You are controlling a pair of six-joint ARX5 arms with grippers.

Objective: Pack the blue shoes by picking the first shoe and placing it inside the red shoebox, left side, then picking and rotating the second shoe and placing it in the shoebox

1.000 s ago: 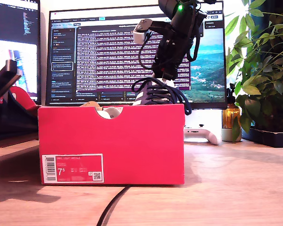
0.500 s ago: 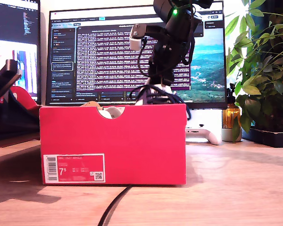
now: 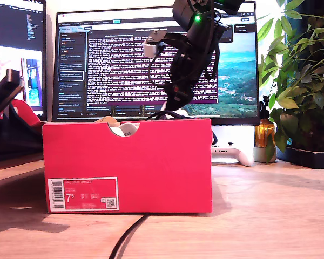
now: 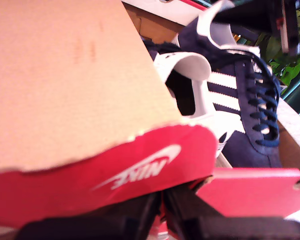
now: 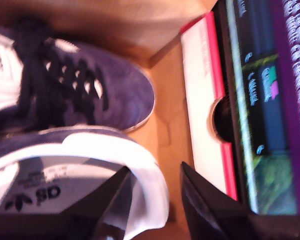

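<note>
Inside the red shoebox (image 3: 127, 165), both blue shoes (image 5: 65, 95) lie side by side.
My second gripper (image 5: 155, 200) reaches steeply down into it, jaws parted around one shoe's white heel collar. My first gripper (image 4: 162, 212) pinches the swoosh flap (image 4: 115, 175). At twelve o'clock, a monitor (image 3: 119, 65).

Looks like a home office / desk setup

I'm working on a wooden desk (image 3: 270, 210) with a big monitor (image 3: 124, 65) full of terminal text right behind, plus a second screen (image 3: 16, 54) at the exterior view's left showing code. There's a leafy houseplant (image 3: 302, 81) at the exterior view's right, a white game controller (image 3: 232, 154) under the monitor, and an amber bottle (image 3: 264, 135) beside it.
</note>
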